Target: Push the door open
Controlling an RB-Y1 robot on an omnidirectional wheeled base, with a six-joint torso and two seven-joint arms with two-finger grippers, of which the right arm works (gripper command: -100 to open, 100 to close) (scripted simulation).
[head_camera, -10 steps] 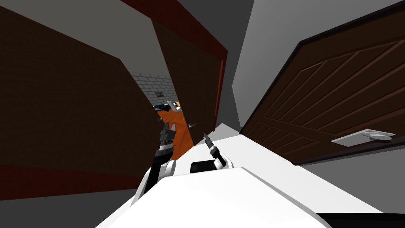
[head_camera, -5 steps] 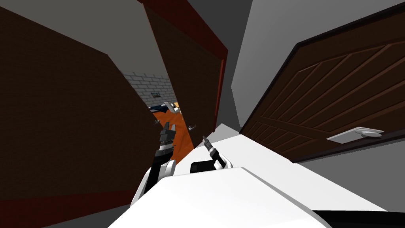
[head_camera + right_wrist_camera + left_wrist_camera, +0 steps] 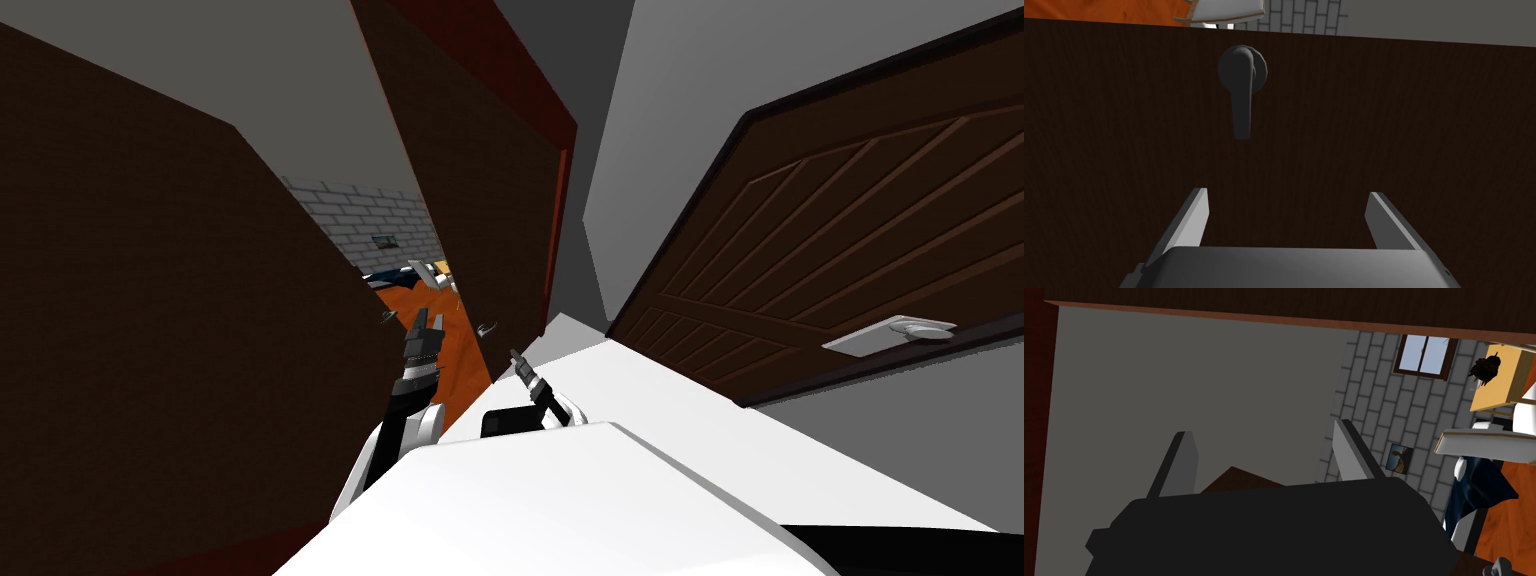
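The dark brown door [image 3: 480, 200] stands partly open in a red frame in the head view, with a small lever handle [image 3: 486, 328] low on its edge. My right gripper [image 3: 515, 353] points at it. In the right wrist view the same door [image 3: 1374, 115] faces the open right gripper [image 3: 1286, 194], whose fingers are just short of it, below the dark lever handle [image 3: 1242, 90]. My left gripper [image 3: 430, 318] is raised in the gap beside the door's free edge. It is open [image 3: 1264, 430] with nothing between its fingers.
A second dark brown door leaf closes the left side, with a second small handle [image 3: 388, 316] at its edge. Through the gap show an orange floor [image 3: 440, 350], a grey brick wall [image 3: 350, 215] and white furniture [image 3: 1484, 440]. A panelled dark door [image 3: 850, 230] stands at the right.
The whole head view has shifted, so I have moved. The gap beside the door looks wider and more brick wall shows. Both grippers keep nearly the same places.
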